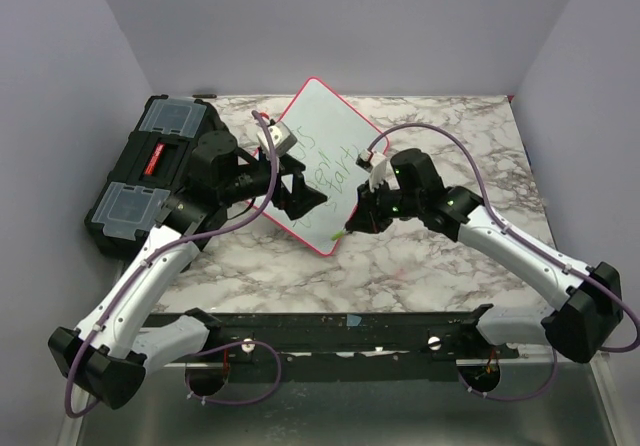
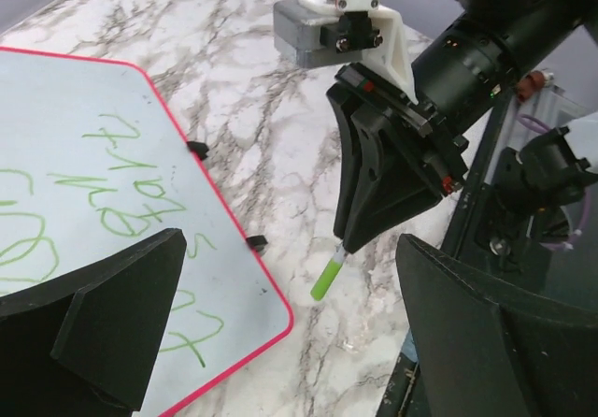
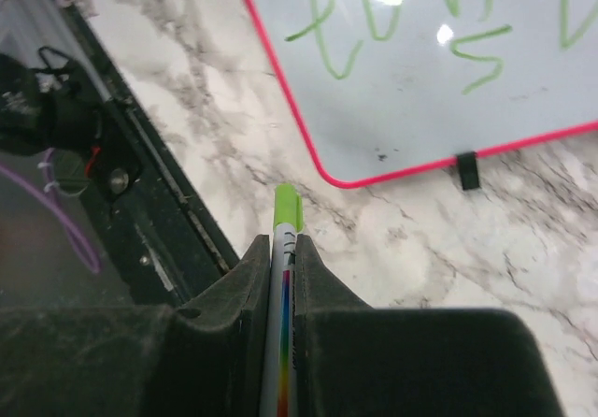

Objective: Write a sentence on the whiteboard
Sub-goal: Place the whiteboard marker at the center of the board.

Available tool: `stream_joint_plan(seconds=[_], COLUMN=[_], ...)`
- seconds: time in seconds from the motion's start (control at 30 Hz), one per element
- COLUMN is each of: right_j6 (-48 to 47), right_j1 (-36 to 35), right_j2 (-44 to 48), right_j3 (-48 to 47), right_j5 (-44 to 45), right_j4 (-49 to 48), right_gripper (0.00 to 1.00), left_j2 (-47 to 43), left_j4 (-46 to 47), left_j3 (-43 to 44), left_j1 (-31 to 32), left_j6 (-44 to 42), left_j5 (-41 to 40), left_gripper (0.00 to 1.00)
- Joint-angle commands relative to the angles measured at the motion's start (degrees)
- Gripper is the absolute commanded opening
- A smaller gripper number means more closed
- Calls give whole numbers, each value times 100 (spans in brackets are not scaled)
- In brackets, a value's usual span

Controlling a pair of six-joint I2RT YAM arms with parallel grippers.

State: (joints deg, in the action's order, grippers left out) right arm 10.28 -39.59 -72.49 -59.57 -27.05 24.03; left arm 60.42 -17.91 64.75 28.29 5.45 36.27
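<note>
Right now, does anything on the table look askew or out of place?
The whiteboard sits rotated diagonally on the table, one corner pointing toward the near edge. The right hand is shut on the marker, whose green end is off the board, over bare marble beside that corner. Nothing looks spilled or damaged.

- whiteboard (image 1: 318,104) — glossy white panel, thin red-pink rim, rounded corners, small black clip feet; lies flat, turned corner-up, upper centre of the top view.
- sentence (image 1: 322,156) — thin green handwriting in several lines across the board's face; words only partly readable.
</note>
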Motion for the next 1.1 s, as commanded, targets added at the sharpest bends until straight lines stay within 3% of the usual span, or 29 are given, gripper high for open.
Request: stream_joint_plan(seconds=[0.0, 0.53, 0.8, 1.07], right_j6=[255, 792, 1022, 1029], right_j1=[-13, -11, -13, 107], right_j2=[-287, -1791, -2309, -2228], right_j3=[-430, -1162, -331, -590], right_j5=[1405, 4513, 4305, 4454], right_j4=[819, 1884, 1279, 1294], right_gripper=[1, 1, 1, 1], left_j2=[-248, -453, -487, -486], left_j4=[9, 105, 95, 125], left_j3=[-283, -628, -670, -683], left_j1=[-60, -61, -64, -73], left_j6=[-252, -387, -431, -429], left_j5=[-789, -1052, -1078, -1081], left_gripper=[98, 98, 98, 98])
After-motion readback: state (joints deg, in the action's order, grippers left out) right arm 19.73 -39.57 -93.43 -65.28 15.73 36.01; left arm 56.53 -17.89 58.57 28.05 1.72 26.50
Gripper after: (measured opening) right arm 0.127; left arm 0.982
